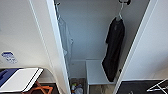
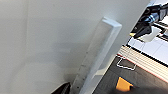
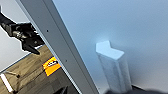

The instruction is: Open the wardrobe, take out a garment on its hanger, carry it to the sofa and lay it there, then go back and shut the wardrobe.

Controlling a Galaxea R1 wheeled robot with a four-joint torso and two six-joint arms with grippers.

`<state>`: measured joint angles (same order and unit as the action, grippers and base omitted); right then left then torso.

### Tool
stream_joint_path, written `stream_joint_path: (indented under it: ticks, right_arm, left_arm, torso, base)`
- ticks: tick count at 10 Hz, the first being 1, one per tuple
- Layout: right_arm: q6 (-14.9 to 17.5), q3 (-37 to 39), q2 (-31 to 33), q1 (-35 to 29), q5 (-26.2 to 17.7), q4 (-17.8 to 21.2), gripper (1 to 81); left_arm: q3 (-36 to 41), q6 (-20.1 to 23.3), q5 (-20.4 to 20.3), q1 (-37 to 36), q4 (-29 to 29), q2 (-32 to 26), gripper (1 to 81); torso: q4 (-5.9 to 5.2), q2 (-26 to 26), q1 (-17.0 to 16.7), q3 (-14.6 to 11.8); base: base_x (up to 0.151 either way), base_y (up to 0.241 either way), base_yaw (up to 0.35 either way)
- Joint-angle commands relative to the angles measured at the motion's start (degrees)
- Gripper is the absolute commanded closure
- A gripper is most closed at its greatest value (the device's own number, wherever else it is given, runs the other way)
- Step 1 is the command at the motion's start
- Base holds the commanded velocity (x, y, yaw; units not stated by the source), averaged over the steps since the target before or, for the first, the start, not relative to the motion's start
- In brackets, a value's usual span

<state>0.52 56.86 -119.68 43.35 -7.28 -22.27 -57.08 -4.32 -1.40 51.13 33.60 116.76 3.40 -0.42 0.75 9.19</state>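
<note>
Your wardrobe stands open, both doors swung wide. The black shirt hangs inside on its hanger, long axis straight down, toward the right door, so your right arm looks the nearer one. Each wrist sits close against a door handle: the left handle and the right handle. You cannot tell how far either set of fingers is open.

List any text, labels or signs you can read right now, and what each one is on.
No text can be read.
Blue-printed sticker on the outside of the wardrobe's left door: too blurred to read.
Orange floor marker with a dark mark: too blurred to read.
Black shirt: no print visible.
</note>
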Motion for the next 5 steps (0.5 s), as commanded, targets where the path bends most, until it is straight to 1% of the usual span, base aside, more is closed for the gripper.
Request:
stream_joint_path:
  ticks: [1,2,5]
  right_arm:
    - [-1.40,-7.91,0.99,-0.05,-8.72,2.15,1.0]
    - [-1.40,-7.91,1.25,0.12,-8.72,2.06,1.0]
    - [-1.40,-8.09,0.99,0.12,-8.72,2.06,1.0]
  left_arm:
    - [12.69,-0.08,-2.82,0.60,2.61,-1.70,1.0]
    - [12.60,-0.08,-3.87,1.30,2.61,-2.49,1.0]
    - [12.34,-0.17,-3.96,1.57,2.53,-2.50,1.0]
  torso:
    - [0.02,0.00,0.00,0.00]
    - [0.00,0.00,0.00,0.00]
    - [0.02,0.00,0.00,-0.02]
  base:
    - [0.000,0.000,0.000]
    - [0.000,0.000,0.000]
    - [0.000,0.000,0.000]
